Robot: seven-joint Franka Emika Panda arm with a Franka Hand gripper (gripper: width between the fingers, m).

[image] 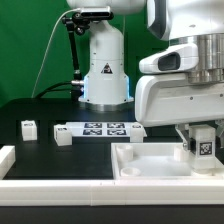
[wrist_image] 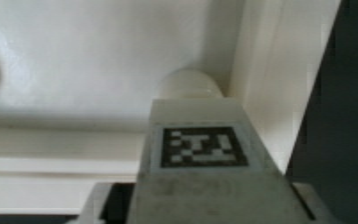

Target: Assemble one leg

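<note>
We see the white Franka arm (image: 185, 80) reaching down at the exterior view's right, over the large white tray-shaped plastic piece (image: 128, 165) that lies flat on the black table (image: 70, 155). The tray's hollow side faces up, which we take to be so that its corner sockets can receive posts.

Behind it, toward the exterior view's left, lies the thin flat white marker board (image: 105, 129).

The two-finger gripper (image: 203, 134) is closed on the leg (image: 203, 146), a small white plastic rectangular post with a black-and-white square tag. The fingers (wrist_image: 115, 203) press its two sides, and the post is upright. It is at the tray's corner socket at the exterior view's right. In the wrist view a rounded feature (wrist_image: 194, 80) shows in that corner just beyond the post. We judge that the upright hold is meant to fasten the post in its socket, but we cannot tell whether the post touches the tray floor.

Two spare small white posts (image: 28, 127) (image: 63, 136) stand well apart from the tray.
</note>
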